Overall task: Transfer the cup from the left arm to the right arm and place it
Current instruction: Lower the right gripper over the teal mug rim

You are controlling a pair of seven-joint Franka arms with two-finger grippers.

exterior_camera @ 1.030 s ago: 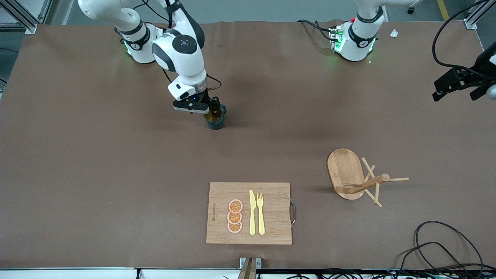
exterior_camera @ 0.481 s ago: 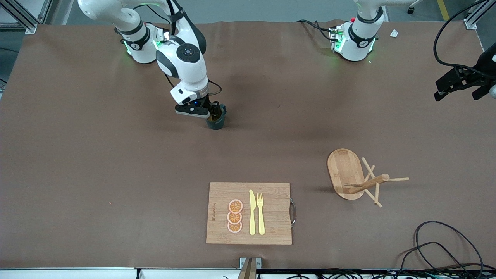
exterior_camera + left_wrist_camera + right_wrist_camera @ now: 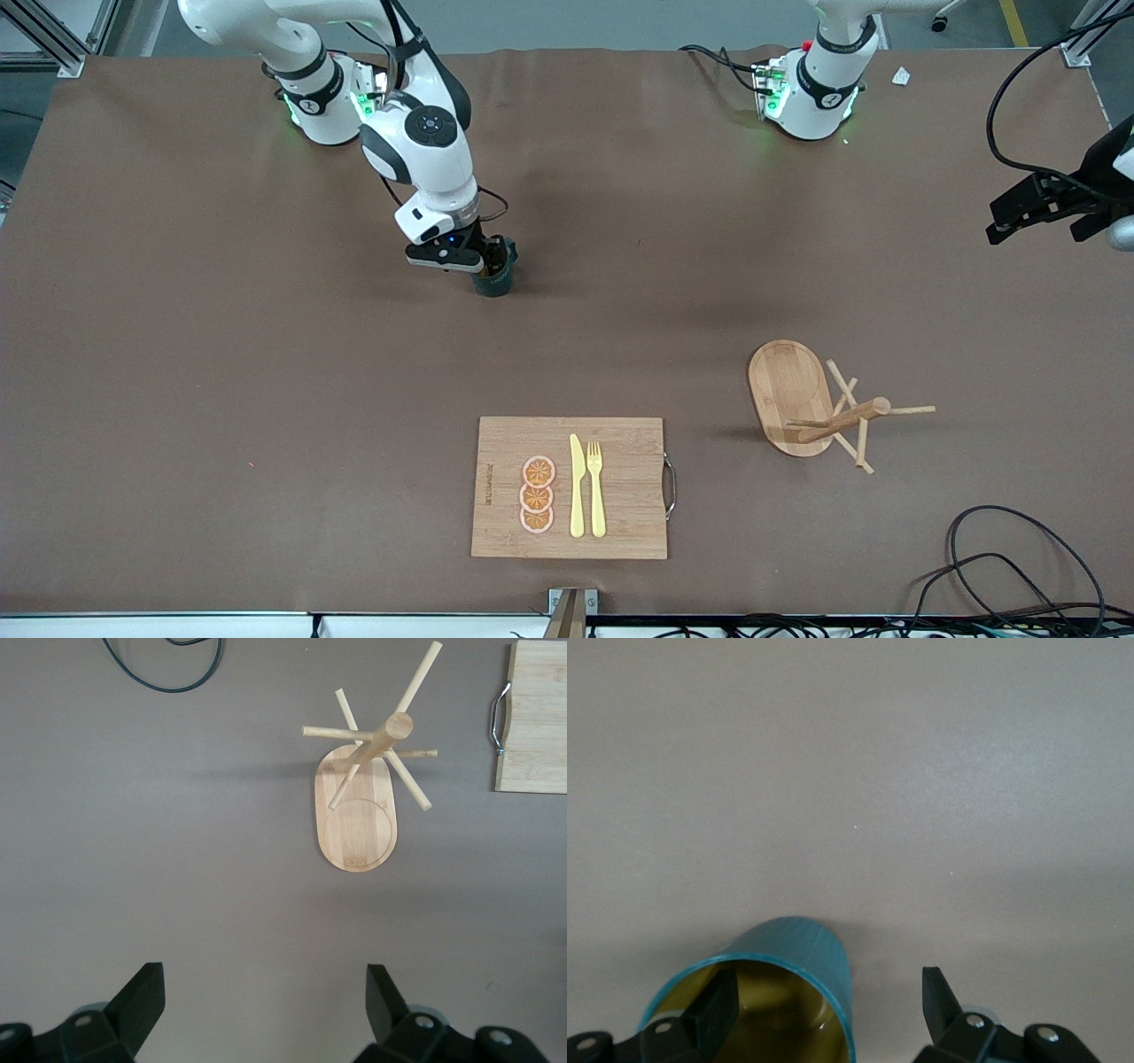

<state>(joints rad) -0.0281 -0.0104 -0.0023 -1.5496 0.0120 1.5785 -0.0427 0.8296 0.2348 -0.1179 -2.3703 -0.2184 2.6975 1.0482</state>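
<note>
Front view, bench (image 3: pixel 221 372): brown surface carrying everything below.
Cutting board (image 3: pixel 569 487): bamboo, with a metal handle, at the bench edge nearest the front camera; it bears three orange slices (image 3: pixel 537 494), a yellow knife (image 3: pixel 577 486) and a yellow fork (image 3: pixel 596 489) side by side.
Peg rack (image 3: pixel 815 406): wooden, on an oval base, toward the left arm's end of the bench, a little farther from the front camera than the cutting board; the left wrist view looks straight down on it (image 3: pixel 365 780).
Right tool (image 3: pixel 490 257): low at the cup, fingers spread; in the right wrist view (image 3: pixel 824 1010) one finger sits inside the cup's mouth and the other outside its wall, and no pinch on the wall shows.
Left tool (image 3: pixel 1044 206): up in the air at the left arm's end of the bench, waiting, fingers spread wide with nothing between them (image 3: pixel 266 1005).
Cup (image 3: pixel 493 273): dark teal, ribbed, yellowish-brown inside (image 3: pixel 775 992); upright on the bench near the right arm's base, well apart from board and rack.
</note>
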